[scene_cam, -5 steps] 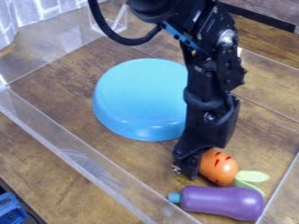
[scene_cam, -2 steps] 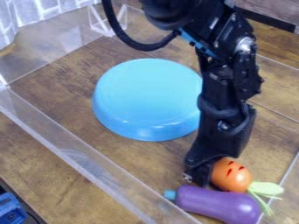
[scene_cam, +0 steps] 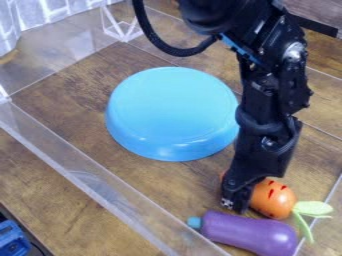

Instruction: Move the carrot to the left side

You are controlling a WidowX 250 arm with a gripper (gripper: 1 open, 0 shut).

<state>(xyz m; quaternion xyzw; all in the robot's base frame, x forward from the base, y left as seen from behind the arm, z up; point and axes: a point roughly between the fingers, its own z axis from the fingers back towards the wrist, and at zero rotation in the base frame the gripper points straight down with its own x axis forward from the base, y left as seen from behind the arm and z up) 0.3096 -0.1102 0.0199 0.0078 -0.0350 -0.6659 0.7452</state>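
One orange toy carrot (scene_cam: 273,198) sits farther right in the camera view than a second ago, your black gripper (scene_cam: 233,196) shifted the same way, its fingertips clenched and close against the carrot's left side; you cannot confirm a grip from here. The carrot lies just beside the purple eggplant (scene_cam: 249,233), well apart from the blue plate (scene_cam: 173,113), leafy end toward the view's right edge, its long axis running roughly left to right. Stubby, glossy and rounded, it shows dark marks and pale green leaves.
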